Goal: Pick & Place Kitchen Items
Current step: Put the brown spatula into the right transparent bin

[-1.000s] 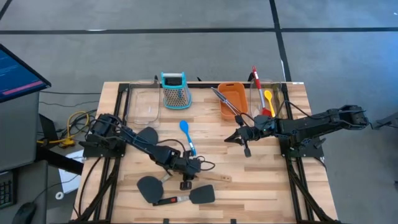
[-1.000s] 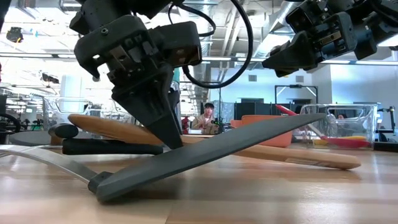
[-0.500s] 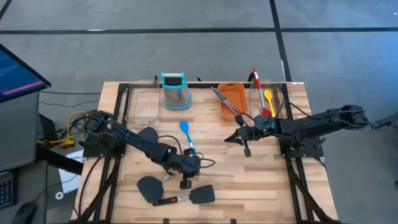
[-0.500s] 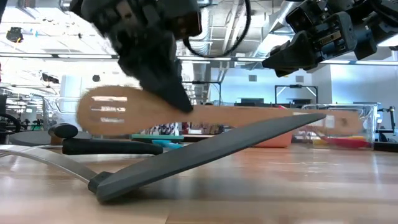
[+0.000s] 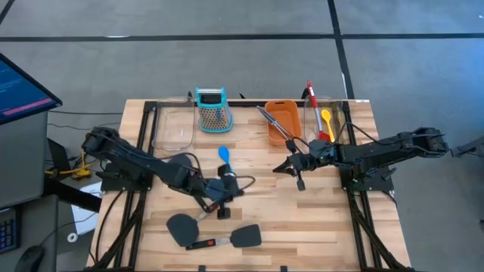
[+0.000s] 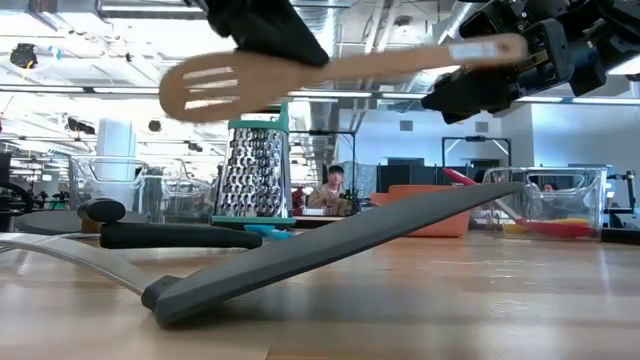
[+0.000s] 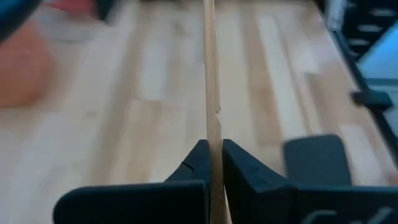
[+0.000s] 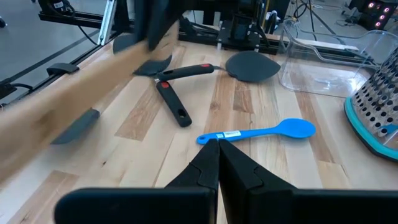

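Observation:
My left gripper is shut on the wooden slotted turner and holds it in the air over the table's middle. The turner shows edge-on in the left wrist view. My right gripper is shut and empty, hovering right of centre above the boards; it also shows in the right wrist view. A blue spoon lies flat on the table. Black spatulas lie near the front edge, another further left. My left gripper pinches the turner's handle just behind the slotted head between its two fingers, which press on the two flat faces. The fingers come from above and lie across the handle. The turner is lifted clear, about level, its free end slightly higher.
A teal-topped grater and a clear tub stand at the back left. An orange tub holds silver tongs. A clear tub at the back right holds red and yellow spoons. A person sits in the room behind.
My left gripper has risen and drawn a little toward the far edge, now shut on the wooden turner. The turner, which lay slanted across the black spatula, is now lifted clear and hangs high above the table, roughly level.

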Robot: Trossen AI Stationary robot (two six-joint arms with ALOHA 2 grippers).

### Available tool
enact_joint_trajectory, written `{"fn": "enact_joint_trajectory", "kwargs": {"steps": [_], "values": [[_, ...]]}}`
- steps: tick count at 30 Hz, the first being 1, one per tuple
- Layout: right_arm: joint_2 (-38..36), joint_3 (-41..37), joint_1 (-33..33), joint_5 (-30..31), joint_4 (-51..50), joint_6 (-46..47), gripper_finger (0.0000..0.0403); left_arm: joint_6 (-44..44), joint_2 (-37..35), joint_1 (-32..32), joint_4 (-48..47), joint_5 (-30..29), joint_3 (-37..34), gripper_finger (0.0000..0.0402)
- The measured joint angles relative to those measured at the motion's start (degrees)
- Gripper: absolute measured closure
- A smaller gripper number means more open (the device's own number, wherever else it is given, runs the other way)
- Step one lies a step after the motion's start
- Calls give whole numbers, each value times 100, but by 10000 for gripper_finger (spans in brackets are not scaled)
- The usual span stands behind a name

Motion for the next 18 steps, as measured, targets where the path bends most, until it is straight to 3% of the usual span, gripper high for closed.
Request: {"fn": "enact_joint_trajectory", "kwargs": {"steps": [10,18], "values": [[1,0,-1,0,-17,0,403,24,-1227,0,-1178,-1675,2,401],[0,0,1,0,-29,2,403,1079,-2139,0,-1176,-3085,2,401]]}}
